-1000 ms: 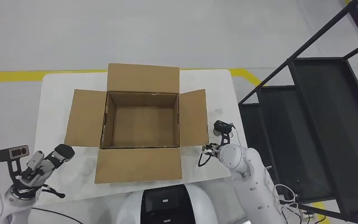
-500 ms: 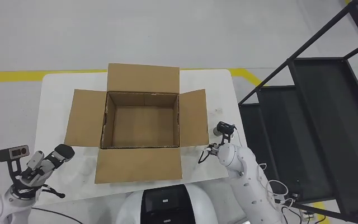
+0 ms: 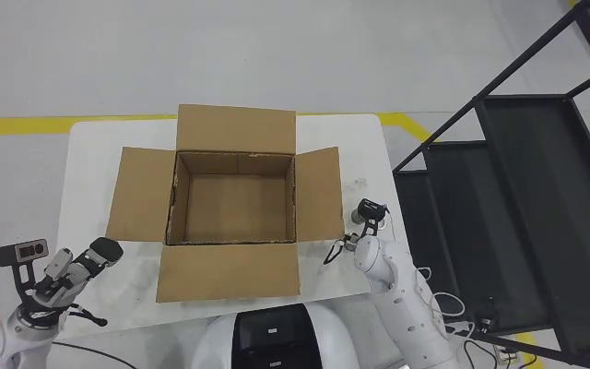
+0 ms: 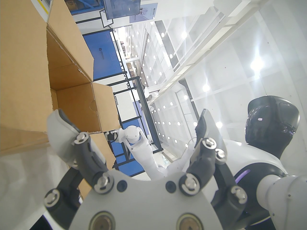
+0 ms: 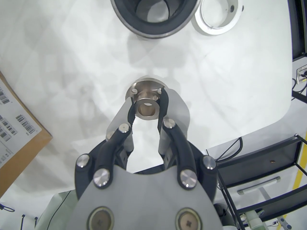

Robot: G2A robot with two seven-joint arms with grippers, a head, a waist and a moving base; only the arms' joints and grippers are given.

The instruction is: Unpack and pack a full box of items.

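My left pincer (image 4: 130, 120) hangs off the counter's (image 3: 92, 157) near left corner, fingers spread wide with nothing between them. The cardboard box (image 3: 230, 269) sits mid-counter with all four flaps folded out and a bare floor inside. Just past its right flap, my right pincer (image 5: 146, 104) is clamped narrow around the neck of a small flanged metal fitting (image 5: 145, 91) over the white counter. I cannot tell if the fitting touches down. Beyond it stand a black cylinder (image 5: 120, 13) and a white ring (image 5: 203, 22), just beside each other.
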